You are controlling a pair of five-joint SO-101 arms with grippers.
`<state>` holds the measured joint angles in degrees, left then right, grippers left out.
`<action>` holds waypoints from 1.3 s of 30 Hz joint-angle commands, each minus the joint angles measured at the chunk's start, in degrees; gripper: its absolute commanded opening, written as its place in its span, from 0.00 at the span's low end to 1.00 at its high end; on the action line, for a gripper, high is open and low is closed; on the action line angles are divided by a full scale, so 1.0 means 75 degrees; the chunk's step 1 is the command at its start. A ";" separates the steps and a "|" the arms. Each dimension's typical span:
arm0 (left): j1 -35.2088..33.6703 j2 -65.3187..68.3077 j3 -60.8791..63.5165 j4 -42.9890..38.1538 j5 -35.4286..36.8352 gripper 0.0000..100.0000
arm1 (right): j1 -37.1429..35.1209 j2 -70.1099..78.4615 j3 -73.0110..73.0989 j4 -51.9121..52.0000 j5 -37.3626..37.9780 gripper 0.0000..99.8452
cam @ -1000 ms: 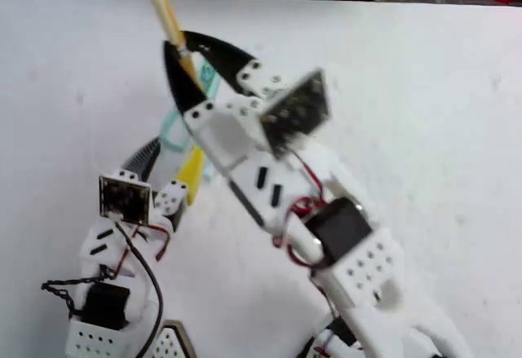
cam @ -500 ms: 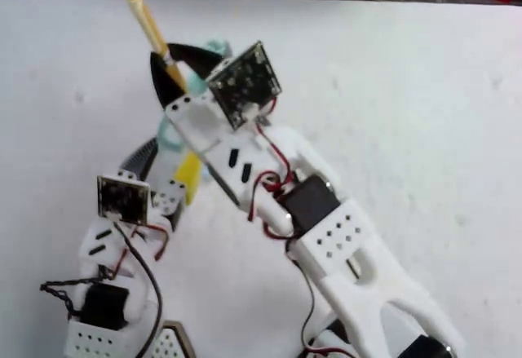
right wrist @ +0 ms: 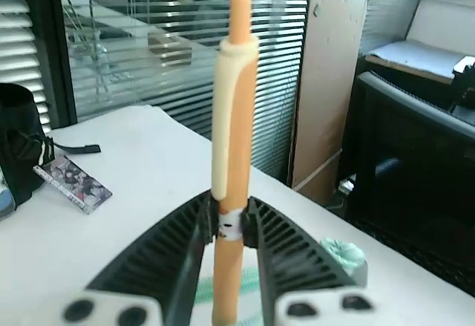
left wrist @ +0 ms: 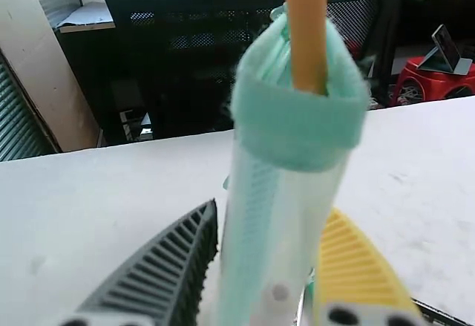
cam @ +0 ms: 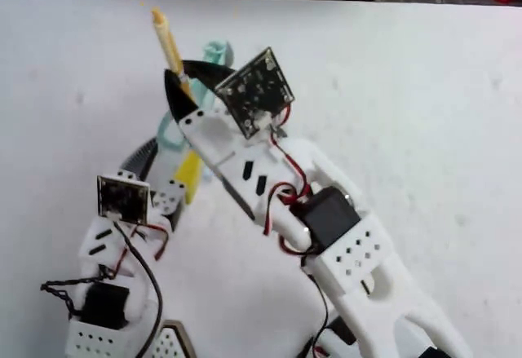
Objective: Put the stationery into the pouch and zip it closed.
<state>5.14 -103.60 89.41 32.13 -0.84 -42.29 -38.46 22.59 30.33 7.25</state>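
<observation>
Right claw (right wrist: 228, 206): clamped tight on the pen (right wrist: 234, 103), low on the barrel, with most of the orange-and-cream length standing upright above the fingers. Held that way, by the look of it, to go end-first into a narrow opening.

Left claw (left wrist: 271, 222): closed on the pouch (left wrist: 286, 170), dark finger on one side, yellow on the other, both pressed against the clear wall. Lifted at an angle off the desk (cam: 391, 89) with the teal-rimmed mouth raised and gaping, presumably to offer a steady target and to stop the soft sides folding shut.

Lower end of the pen inside that mouth in the left wrist view; hard to judge how deep. Pouch and pen together near the far edge of the desk, left of its middle, well away from the right edge.

By count: one pen, one pouch, two claws, both occupied.

Zip not yet drawn, judging by the open mouth. Likely needed next: a straight push down the pouch's length, then a release of the pen.
</observation>
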 commanded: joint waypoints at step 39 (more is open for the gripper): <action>-0.0182 -0.0111 -0.0105 -0.0246 0.0105 0.21 | -0.0217 0.0428 -0.0141 0.0522 0.0047 0.20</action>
<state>4.44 -103.60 89.41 32.13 -0.66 -43.52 -34.68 22.59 34.55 7.43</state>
